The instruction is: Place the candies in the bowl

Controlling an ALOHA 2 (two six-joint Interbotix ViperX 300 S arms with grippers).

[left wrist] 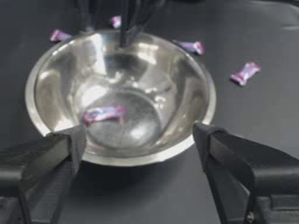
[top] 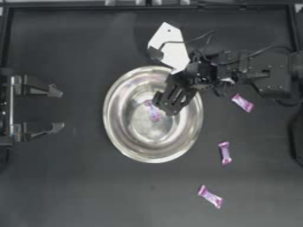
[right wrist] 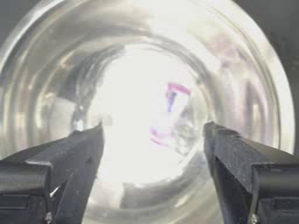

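The silver bowl (top: 127, 137) sits mid-table. One purple-pink candy (top: 153, 111) lies on its bottom, also seen in the left wrist view as candy (left wrist: 104, 113) and in the right wrist view as candy (right wrist: 173, 97). My right gripper (top: 166, 106) hangs open over the bowl's far half, holding nothing, just right of that candy. Three more candies lie on the table right of the bowl: one (top: 242, 102), one (top: 225, 152), one (top: 210, 196). The left wrist view shows another candy (left wrist: 59, 35) beyond the bowl rim (left wrist: 35, 78). My left gripper (top: 57, 109) is parked open at the left.
The white plate just behind the bowl is part of the right arm (top: 260, 73). A raised frame edges the dark table (top: 71, 190).
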